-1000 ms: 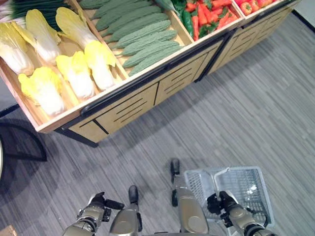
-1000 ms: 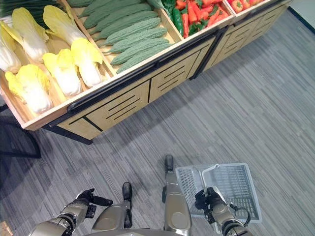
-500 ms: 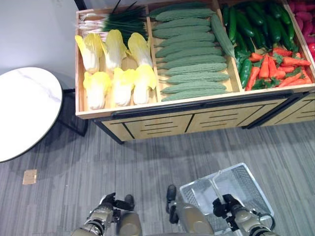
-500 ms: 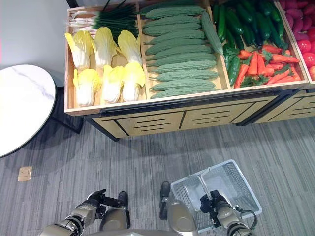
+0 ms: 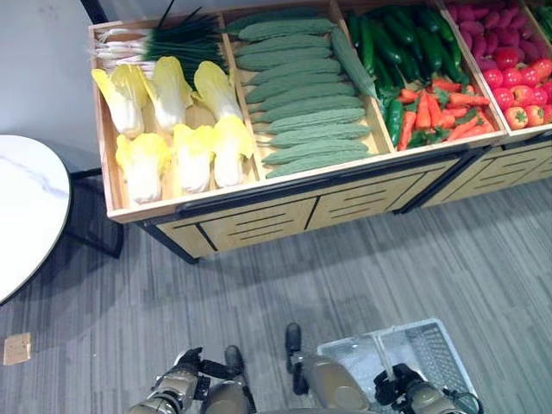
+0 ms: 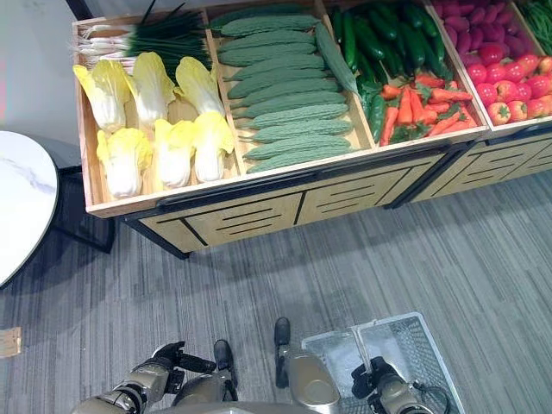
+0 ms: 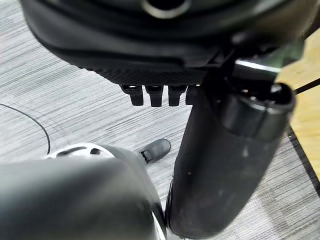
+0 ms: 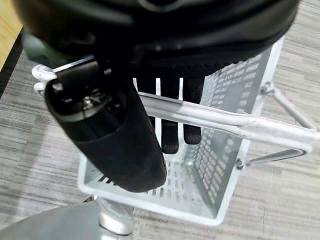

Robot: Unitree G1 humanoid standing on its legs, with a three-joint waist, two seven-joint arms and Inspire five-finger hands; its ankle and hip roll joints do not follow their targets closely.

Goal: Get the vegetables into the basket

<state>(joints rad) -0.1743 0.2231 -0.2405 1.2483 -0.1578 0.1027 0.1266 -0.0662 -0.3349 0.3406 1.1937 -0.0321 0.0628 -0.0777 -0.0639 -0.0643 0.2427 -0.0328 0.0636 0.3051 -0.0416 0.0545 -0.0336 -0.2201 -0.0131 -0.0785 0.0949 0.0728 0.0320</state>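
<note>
A wooden stand (image 5: 259, 211) holds napa cabbages (image 5: 194, 138), bitter gourds (image 5: 302, 103), cucumbers (image 5: 392, 43), carrots (image 5: 431, 108), spring onions (image 5: 164, 43) and red and purple produce (image 5: 509, 60). An empty white plastic basket (image 5: 431, 332) hangs low at my right. My right hand (image 5: 398, 392) is shut on the basket's handle (image 8: 220, 120), with the fingers (image 8: 170, 135) curled behind the bar and the thumb in front. At lower left my left hand (image 5: 185, 375) is open and holds nothing, its thumb (image 7: 225, 150) sticking out over the floor.
A round white table (image 5: 21, 216) stands at the left, close to the stand's corner. Grey striped carpet (image 5: 345, 276) lies between me and the stand. A small tan square (image 5: 15, 348) lies on the floor at far left.
The camera has swung, so the stand now lies square across the top of the picture. My right hand still holds the basket handle and the left hand keeps its pose.
</note>
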